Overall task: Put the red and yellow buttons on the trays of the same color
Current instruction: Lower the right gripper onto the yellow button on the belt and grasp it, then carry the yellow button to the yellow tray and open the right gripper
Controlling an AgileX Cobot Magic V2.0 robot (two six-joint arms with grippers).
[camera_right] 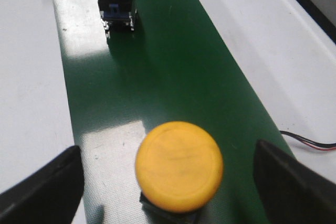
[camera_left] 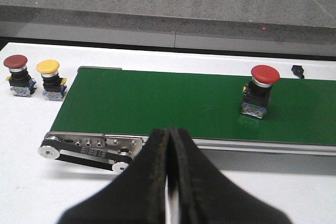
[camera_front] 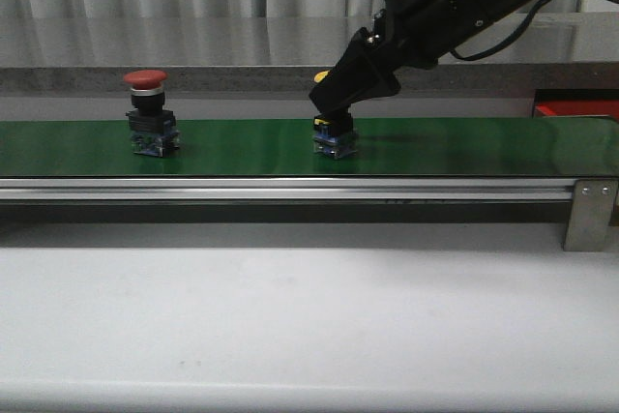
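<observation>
Front view: your right gripper [camera_front: 334,115] straddles the yellow button [camera_front: 334,135] mid-belt [camera_front: 464,147], red tray [camera_front: 577,107] far right. Left wrist: left gripper [camera_left: 170,145] jaws closed, empty. Right wrist: jaws open around the cap; close them next, I'd say.

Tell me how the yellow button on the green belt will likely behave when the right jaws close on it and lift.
The yellow button looks rigid, so it should not deform. Its wide cap sits on a narrower body, so it may tip if pushed high. The domed cap looks smooth and could slip; the right gripper, open around it, would probably hold better lower down.
</observation>
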